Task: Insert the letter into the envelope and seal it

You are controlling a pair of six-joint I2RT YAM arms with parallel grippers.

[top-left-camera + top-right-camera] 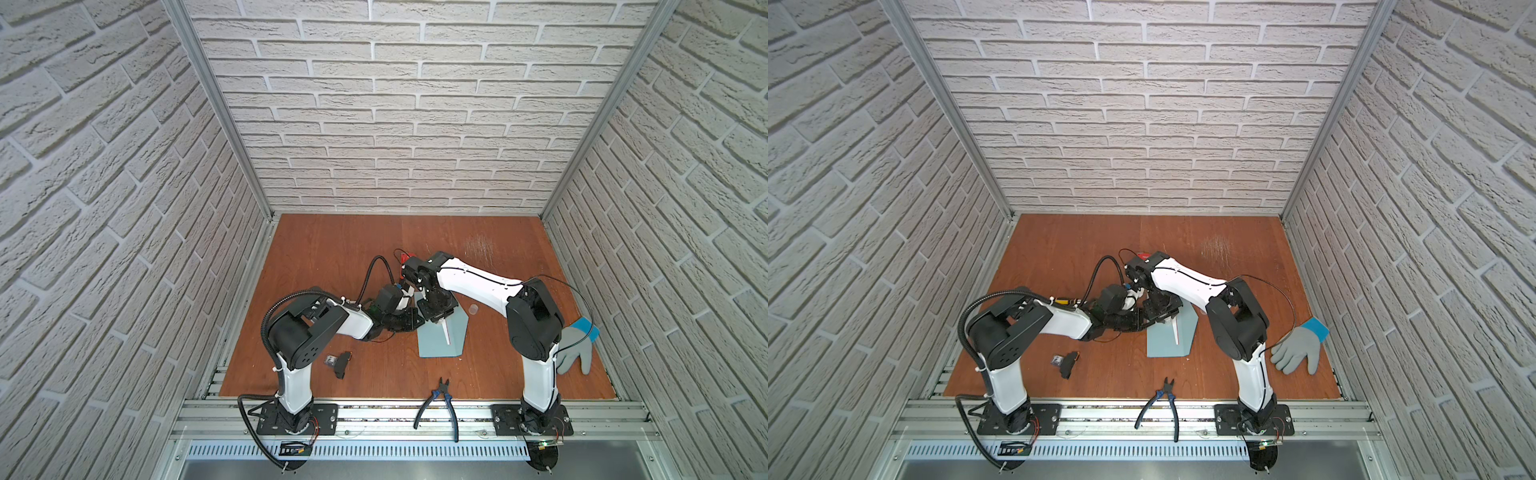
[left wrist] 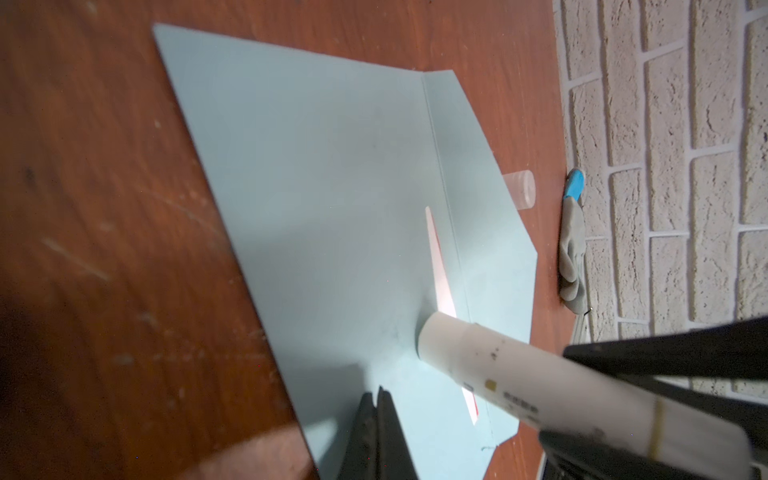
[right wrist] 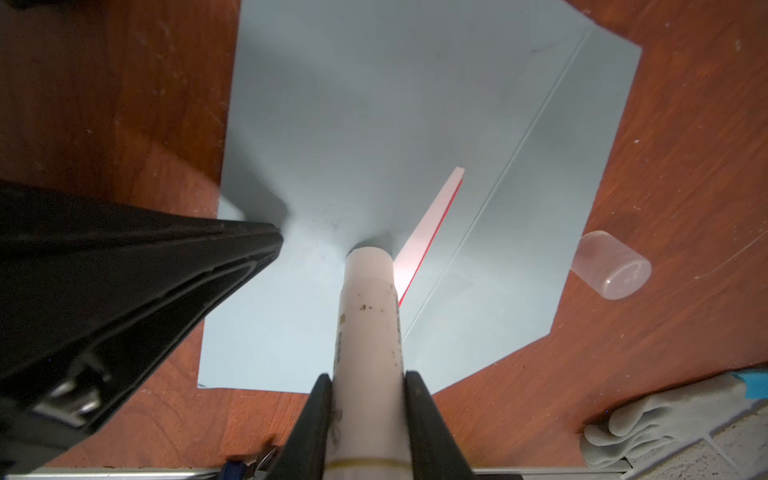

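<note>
Envelope, top views: the pale blue envelope [image 1: 432,345] lay flat near the middle of the table [image 1: 332,249], its flap opened out toward 3 o'clock; both top views showed it [image 1: 1163,345].
Letter, top views: only a thin white-and-red sliver of the letter [image 1: 446,332] showed along the flap fold, the rest tucked inside the envelope.
Arms, top views: both wrists met over the envelope's 12 o'clock end and hid their own fingertips.
Surroundings, top views: a clear cap [image 1: 473,308] sat just off the envelope at 1 o'clock, a glove [image 1: 575,345] well apart at 3 o'clock, pliers [image 1: 441,392] at 6 o'clock by the table's front edge, and a small black part [image 1: 343,362] at 8 o'clock.
Left gripper, left wrist view: the left gripper [image 2: 380,399] had its fingers pressed together with nothing between them, tips down on the envelope [image 2: 332,187].
Glue stick, left wrist view: the white glue stick [image 2: 478,357] slanted down to the envelope beside the letter's sliver [image 2: 440,270]; whether its end touched the paper could not be told.
Right gripper, right wrist view: the right gripper [image 3: 368,382] pinched the glue stick [image 3: 368,324] by its barrel, one finger on each side.
Letter, right wrist view: the letter [image 3: 432,224] poked out between the glue stick's end and the flap fold.
Cap, right wrist view: the cap [image 3: 611,266] stood upright on bare wood just beside the flap's edge.
</note>
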